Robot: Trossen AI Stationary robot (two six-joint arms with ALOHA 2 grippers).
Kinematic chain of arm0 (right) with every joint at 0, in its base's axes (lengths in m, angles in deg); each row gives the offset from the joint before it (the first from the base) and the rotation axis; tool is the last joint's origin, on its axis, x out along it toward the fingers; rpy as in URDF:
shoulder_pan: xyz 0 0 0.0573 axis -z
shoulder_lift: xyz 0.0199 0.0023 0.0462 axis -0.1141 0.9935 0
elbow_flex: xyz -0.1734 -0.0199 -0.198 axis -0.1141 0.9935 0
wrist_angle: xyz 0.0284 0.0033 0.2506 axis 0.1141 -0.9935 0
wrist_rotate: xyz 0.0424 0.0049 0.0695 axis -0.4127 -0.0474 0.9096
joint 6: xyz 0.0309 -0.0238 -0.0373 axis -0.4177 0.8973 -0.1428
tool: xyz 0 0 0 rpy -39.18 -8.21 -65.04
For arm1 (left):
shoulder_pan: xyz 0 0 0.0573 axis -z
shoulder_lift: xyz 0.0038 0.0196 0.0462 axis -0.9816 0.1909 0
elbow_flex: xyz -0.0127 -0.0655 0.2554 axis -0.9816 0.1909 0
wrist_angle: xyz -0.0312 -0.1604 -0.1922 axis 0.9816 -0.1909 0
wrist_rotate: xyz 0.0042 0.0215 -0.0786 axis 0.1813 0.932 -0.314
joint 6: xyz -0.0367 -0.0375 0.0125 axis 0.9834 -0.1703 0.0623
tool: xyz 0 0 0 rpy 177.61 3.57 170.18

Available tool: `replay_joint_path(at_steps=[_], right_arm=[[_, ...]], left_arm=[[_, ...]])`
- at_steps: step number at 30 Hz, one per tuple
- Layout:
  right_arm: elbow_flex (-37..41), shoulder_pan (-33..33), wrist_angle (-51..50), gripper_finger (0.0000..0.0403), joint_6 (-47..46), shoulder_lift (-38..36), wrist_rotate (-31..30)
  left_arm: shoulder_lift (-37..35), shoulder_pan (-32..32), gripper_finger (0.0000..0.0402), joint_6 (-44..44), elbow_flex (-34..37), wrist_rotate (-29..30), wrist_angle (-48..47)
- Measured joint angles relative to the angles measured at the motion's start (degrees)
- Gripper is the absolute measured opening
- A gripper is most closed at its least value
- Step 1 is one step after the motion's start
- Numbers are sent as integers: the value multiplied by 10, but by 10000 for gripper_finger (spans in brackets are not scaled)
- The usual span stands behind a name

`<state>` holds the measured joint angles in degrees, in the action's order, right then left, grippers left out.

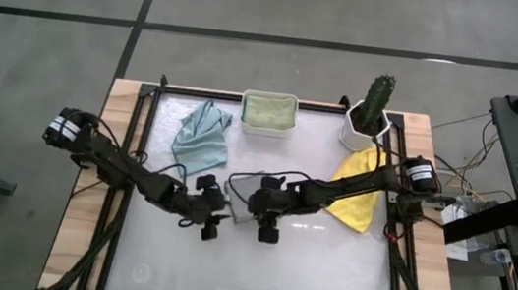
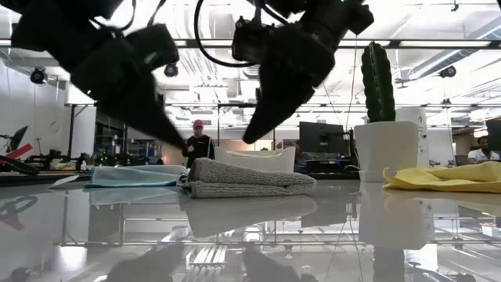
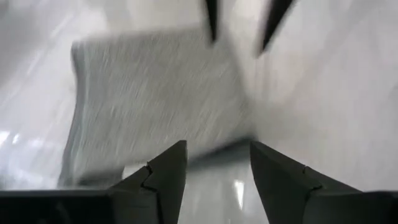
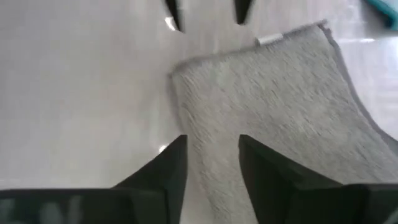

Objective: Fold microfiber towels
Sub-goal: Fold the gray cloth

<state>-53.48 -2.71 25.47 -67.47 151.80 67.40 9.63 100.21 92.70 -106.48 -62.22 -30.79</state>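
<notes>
Grey towel (image 1: 241, 190) folded, mid-table; left tool (image 3: 214, 163) and right tool (image 4: 211, 155) released, tilted above it.

Grey towel (image 3: 155, 99) motion-blurred, near edge behind left claw (image 3: 217, 171).

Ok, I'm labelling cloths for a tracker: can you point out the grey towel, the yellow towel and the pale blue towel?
grey towel (image 2: 246, 178), low view, middle of its folded stack.
yellow towel (image 1: 356, 204), high view, bare cloth below the right arm.
pale blue towel (image 1: 200, 138), high view, centre of the crumpled cloth.
</notes>
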Motion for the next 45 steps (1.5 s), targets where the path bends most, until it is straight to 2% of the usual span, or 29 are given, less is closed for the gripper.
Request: replay_joint_path(at_steps=[4, 8, 11, 15, 23, 29, 33, 37, 40, 45], right_arm=[[2, 0, -12, 79, 23, 0, -30], [6, 3, -11, 20, 48, 0, -80], [8, 13, -10, 13, 58, 0, -123], [22, 37, 24, 12, 65, 0, -130], [101, 95, 187, 12, 73, 0, -124], [165, 129, 289, 12, 47, 9, -86], [191, 141, 306, 12, 36, 16, -85], [205, 144, 314, 12, 36, 14, -86], [206, 144, 312, 12, 41, 10, -91], [193, 141, 306, 12, 49, 7, -93]], left_arm=[[25, 0, 129, -48, 0, 1, 96], [57, -3, 82, -69, 0, 1, 147], [81, -3, 45, -71, 1, 2, 150], [102, -3, 6, -65, 0, 0, 160], [158, -3, 2, -42, 0, -11, 169], [169, -3, 0, -27, -1, -10, 176], [152, -2, 0, -28, 0, -28, 160], [120, -2, 0, -28, 1, -41, 104], [89, -2, 0, -28, 1, -41, 58], [42, -2, 0, -35, 4, -42, 47]])
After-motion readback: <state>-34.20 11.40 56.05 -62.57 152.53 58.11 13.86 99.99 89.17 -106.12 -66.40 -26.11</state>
